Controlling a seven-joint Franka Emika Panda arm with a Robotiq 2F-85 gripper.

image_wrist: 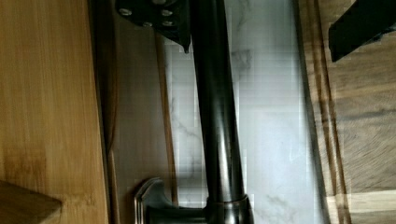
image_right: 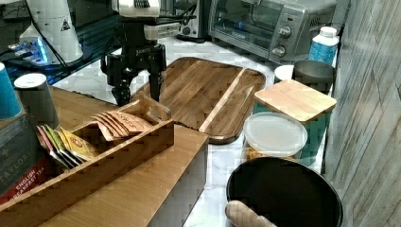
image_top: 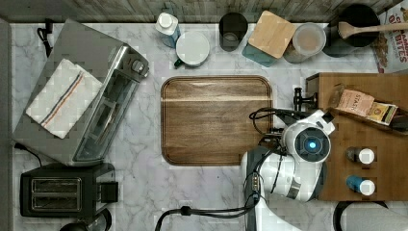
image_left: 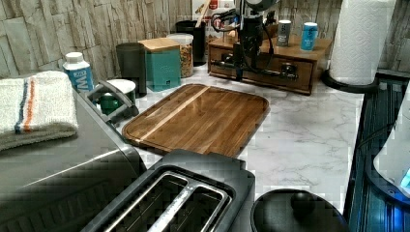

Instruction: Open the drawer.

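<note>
gripper (image_wrist: 261, 28) straddles drawer (image_left: 270, 72) handle (image_wrist: 217, 121) (fingers apart, untouching)

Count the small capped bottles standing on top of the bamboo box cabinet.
2. In the top view, a grey one with a white cap and, below it, a blue one with a white cap, both beside the arm. None seems hidden, though the arm covers part of the cabinet top.
</note>
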